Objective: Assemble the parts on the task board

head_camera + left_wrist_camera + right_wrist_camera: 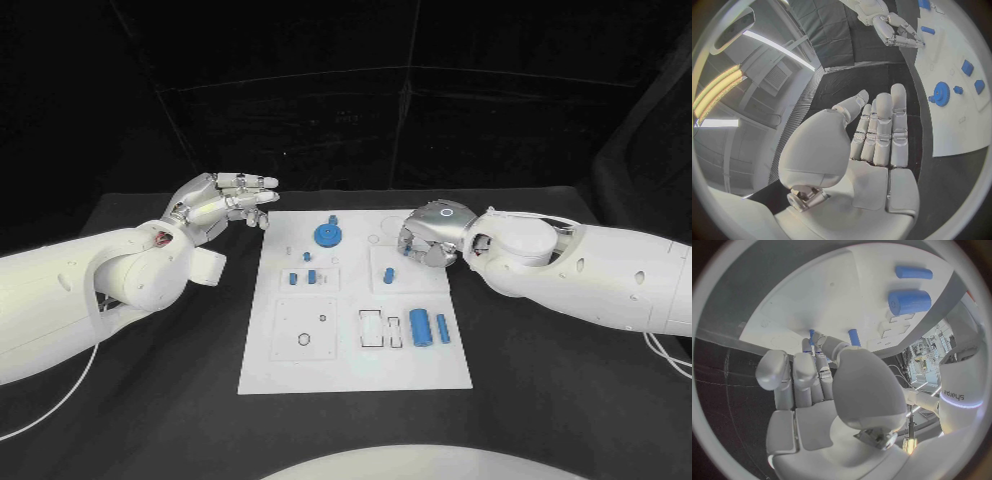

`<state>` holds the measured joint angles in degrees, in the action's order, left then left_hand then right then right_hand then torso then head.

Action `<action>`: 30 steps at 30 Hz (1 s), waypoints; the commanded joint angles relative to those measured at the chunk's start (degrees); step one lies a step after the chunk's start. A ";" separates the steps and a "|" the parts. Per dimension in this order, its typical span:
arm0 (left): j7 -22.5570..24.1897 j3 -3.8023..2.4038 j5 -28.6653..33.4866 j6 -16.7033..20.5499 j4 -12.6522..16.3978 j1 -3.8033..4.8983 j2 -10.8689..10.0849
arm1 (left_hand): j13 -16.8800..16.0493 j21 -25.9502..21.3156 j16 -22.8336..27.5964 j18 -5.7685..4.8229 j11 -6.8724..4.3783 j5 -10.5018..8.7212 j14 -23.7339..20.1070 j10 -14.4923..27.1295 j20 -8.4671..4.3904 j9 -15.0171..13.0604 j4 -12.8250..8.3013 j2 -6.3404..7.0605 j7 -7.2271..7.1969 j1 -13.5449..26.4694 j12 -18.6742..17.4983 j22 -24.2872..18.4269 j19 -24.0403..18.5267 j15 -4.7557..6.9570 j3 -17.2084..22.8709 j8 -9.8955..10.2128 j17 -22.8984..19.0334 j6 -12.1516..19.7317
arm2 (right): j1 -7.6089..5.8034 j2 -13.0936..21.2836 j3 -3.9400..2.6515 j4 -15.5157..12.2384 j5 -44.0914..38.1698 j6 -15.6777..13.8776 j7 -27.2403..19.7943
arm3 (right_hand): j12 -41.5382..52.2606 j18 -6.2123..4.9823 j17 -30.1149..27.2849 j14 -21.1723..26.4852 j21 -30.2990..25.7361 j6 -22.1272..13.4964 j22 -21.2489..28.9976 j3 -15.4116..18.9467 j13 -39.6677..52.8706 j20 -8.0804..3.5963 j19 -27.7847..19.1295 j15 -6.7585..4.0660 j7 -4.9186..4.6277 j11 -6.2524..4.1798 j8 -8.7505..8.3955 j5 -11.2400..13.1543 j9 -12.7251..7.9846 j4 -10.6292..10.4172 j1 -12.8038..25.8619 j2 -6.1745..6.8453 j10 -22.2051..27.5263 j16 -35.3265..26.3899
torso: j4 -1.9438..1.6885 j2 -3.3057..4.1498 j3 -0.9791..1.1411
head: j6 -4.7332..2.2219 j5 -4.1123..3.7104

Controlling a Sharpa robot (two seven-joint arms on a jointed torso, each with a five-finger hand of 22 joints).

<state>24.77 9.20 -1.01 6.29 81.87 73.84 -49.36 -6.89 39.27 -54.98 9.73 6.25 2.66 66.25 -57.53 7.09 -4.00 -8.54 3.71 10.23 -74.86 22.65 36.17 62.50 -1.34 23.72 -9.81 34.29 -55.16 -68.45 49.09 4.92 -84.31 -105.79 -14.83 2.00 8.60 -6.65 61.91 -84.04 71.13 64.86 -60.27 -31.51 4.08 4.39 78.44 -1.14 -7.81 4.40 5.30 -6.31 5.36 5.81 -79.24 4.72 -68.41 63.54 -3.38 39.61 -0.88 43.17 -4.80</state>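
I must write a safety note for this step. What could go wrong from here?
The right hand hangs low over the white task board; its fingers are near a small blue peg and might knock it. The large blue cylinder lies on its side and could roll.

Empty left hand [864, 165] beside task board [954, 100]

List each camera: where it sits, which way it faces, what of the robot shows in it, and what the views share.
Head view: on the robot's head, facing down at the white board on the black table; both arms, left hand, right hand.
Left wrist view: behind the left hand, facing past its straight fingers over the board's edge; the right hand shows beyond.
Right wrist view: behind the right hand, facing the board.
Shared: the board; the blue gear (head and left wrist views only); the blue cylinder.
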 commanded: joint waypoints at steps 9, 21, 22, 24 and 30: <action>0.15 -0.04 0.11 -0.66 -0.06 0.06 -0.07 | -0.05 -0.33 0.39 0.78 -0.03 0.18 -0.38 0.46 -0.01 0.09 -0.01 -0.44 0.01 -0.22 0.20 -0.05 -0.52 -0.06 -0.21 -0.35 -0.04 0.18 | -0.15 3.28 -0.14 -5.11 3.77 -3.92 -0.38 | -0.30 0.96 0.16 -1.84 0.43 -0.43 -0.18 -0.06 -0.06 0.26 0.19 0.00 -0.20 -0.45 -0.28 -0.44 -0.10 0.45 -0.47 0.00 -0.66 0.50 | -0.02 -0.05 -0.08 | -0.06 0.09; 0.13 -0.04 0.11 -0.68 0.20 0.07 0.02 | -0.05 -0.33 0.39 0.78 -0.03 0.18 -0.38 0.46 -0.01 0.09 -0.01 -0.44 0.01 -0.22 0.20 -0.05 -0.52 -0.06 -0.21 -0.35 -0.04 0.18 | -0.20 3.52 -1.93 -13.04 5.62 -6.18 0.63 | -0.52 1.00 0.44 -1.85 0.75 -0.56 -0.57 -0.18 -0.09 0.29 0.19 0.09 -0.32 -0.34 -0.44 -0.69 -0.12 0.61 -0.66 0.02 -0.55 0.88 | -0.15 -0.05 -0.12 | -0.11 1.23; 0.13 -0.04 0.11 -0.67 0.23 0.07 0.03 | -0.05 -0.33 0.39 0.78 -0.03 0.18 -0.38 0.46 -0.01 0.09 -0.01 -0.44 0.01 -0.22 0.20 -0.05 -0.52 -0.06 -0.21 -0.35 -0.04 0.18 | -0.20 3.32 -2.04 -13.53 5.62 -6.31 0.72 | -0.52 1.00 0.44 -1.85 0.75 -0.56 -0.57 -0.18 -0.09 0.29 0.19 0.09 -0.32 -0.34 -0.44 -0.69 -0.12 0.61 -0.66 0.02 -0.55 0.88 | -0.18 -0.07 -0.15 | -0.09 1.30; 0.12 -0.04 0.11 -0.65 0.30 0.07 0.03 | -0.05 -0.33 0.39 0.78 -0.03 0.18 -0.38 0.46 -0.01 0.09 -0.01 -0.44 0.01 -0.22 0.20 -0.05 -0.52 -0.06 -0.21 -0.35 -0.04 0.18 | -0.21 2.88 -2.21 -14.30 5.65 -6.47 0.80 | -0.52 1.00 0.44 -1.85 0.75 -0.56 -0.57 -0.18 -0.09 0.29 0.19 0.09 -0.32 -0.34 -0.44 -0.69 -0.12 0.61 -0.66 0.02 -0.55 0.88 | -0.18 -0.06 -0.18 | -0.07 1.97; 0.10 -0.05 0.11 -0.59 0.42 0.09 0.09 | -0.05 -0.33 0.39 0.78 -0.03 0.18 -0.38 0.46 -0.01 0.09 -0.01 -0.44 0.01 -0.22 0.20 -0.05 -0.52 -0.06 -0.21 -0.35 -0.04 0.18 | -0.21 0.31 -2.38 -14.35 6.71 -5.49 0.45 | -0.56 1.01 0.51 -1.85 0.82 -0.56 -0.65 -0.21 -0.09 0.30 0.20 0.10 -0.35 -0.32 -0.46 -0.74 -0.12 0.64 -0.71 0.00 -0.55 0.97 | -0.16 -0.06 -0.26 | 0.40 3.50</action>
<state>24.65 9.21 -1.01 6.23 82.13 73.85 -49.34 -6.88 39.28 -54.98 9.73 6.24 2.66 66.25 -57.53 7.09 -4.01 -8.54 3.71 10.22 -74.86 22.65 36.18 62.50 -1.34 23.72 -9.81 34.30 -55.16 -68.55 49.83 2.56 -98.74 -100.28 -19.76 2.38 7.95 -6.66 62.38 -84.04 71.62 64.64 -60.87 -31.80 3.94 4.39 78.43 -1.14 -8.02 4.39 5.03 -6.80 5.30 6.10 -79.22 4.75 -68.40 64.20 -3.54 39.56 -1.10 43.40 -1.88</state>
